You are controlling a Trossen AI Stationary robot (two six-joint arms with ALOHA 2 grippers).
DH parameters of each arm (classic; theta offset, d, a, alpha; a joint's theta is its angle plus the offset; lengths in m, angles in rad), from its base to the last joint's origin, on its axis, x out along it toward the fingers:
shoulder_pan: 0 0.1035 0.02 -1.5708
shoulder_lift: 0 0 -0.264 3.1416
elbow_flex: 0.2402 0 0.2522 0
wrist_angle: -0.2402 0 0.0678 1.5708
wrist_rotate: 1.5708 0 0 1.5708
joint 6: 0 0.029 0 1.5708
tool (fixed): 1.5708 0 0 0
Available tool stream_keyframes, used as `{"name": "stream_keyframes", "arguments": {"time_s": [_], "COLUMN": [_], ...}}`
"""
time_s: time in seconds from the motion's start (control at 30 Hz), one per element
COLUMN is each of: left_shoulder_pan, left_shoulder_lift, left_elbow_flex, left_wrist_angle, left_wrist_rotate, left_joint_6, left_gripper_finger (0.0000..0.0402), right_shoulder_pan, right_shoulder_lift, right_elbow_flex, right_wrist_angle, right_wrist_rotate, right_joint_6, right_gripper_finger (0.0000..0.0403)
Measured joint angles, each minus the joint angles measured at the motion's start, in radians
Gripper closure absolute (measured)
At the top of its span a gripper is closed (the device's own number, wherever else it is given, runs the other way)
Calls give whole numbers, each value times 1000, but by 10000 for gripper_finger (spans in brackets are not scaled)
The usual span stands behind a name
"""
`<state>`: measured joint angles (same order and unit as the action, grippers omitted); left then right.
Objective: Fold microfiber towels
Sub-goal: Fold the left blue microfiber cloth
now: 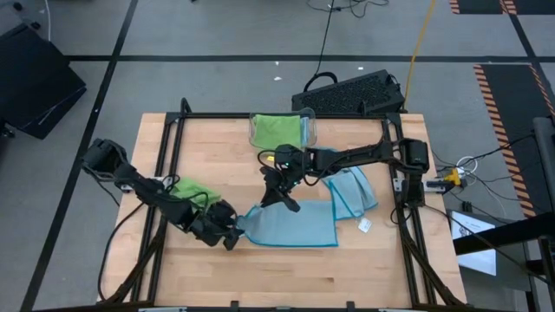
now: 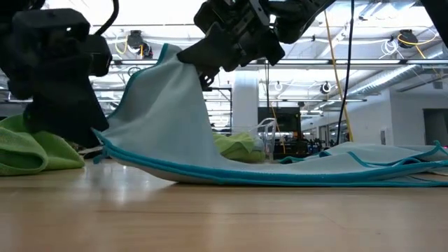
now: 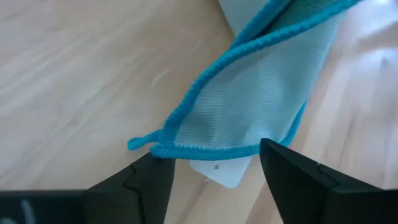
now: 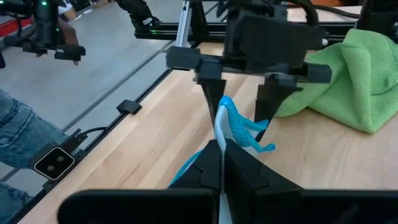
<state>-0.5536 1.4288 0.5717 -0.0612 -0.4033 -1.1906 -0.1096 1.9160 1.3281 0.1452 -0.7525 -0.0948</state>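
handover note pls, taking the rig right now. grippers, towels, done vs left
Right gripper: shut on the blue towel, pinching an edge and lifting it off the table.
Left gripper: open, fingers either side of that towel's near-left corner and its white tag, not clamped.
Other towels: second blue towel lies loose on the right; green towel crumpled on the left beside the left arm; another green towel in the clear bin.
Done: no neatly folded towel in view.
Left: finish this fold, then the rest.

Bare bench (image 1: 286,273) is lying open along the near edge. Behind, blue towels (image 1: 295,227), a green heap (image 1: 192,191) and a bin (image 1: 282,130) are crowding the middle.
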Motion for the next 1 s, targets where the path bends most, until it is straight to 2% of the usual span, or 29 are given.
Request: {"name": "stream_keyframes", "arguments": {"time_s": [0.1, 0.23, 0.4, 0.5, 0.63, 0.73, 0.8, 0.9, 1.0], "left_shoulder_pan": [14, 30, 31, 28, 16, 18, 38, 83, 125], "left_shoulder_lift": [0, -3, -57, -127, -226, -246, -240, -203, -163], "left_elbow_flex": [-46, -62, -56, -57, -56, -56, -56, -56, -56], "left_wrist_angle": [82, 91, 70, 31, 3, 17, 49, 105, 170], "left_wrist_rotate": [2, 52, 119, 126, 60, -46, -66, -16, 104], "left_joint_6": [15, -14, -16, -24, 21, 140, 243, 351, 432], "left_gripper_finger": [196, 222, 226, 223, 193, 157, 128, 91, 74], "right_shoulder_pan": [1, 1, 14, 34, 67, 89, 100, 106, 105], "right_shoulder_lift": [0, 0, 0, 0, 0, 0, 0, 0, -6], "right_elbow_flex": [0, 0, 0, 0, 0, 0, 0, 0, -1], "right_wrist_angle": [0, 0, 0, -2, -2, -2, -2, -2, -18], "right_wrist_rotate": [0, 1, 0, -1, -2, 5, 26, 36, 46], "right_joint_6": [0, 2, 3, 3, -10, -45, -54, -62, -68], "right_gripper_finger": [403, 403, 403, 403, 403, 403, 403, 403, 402]}}
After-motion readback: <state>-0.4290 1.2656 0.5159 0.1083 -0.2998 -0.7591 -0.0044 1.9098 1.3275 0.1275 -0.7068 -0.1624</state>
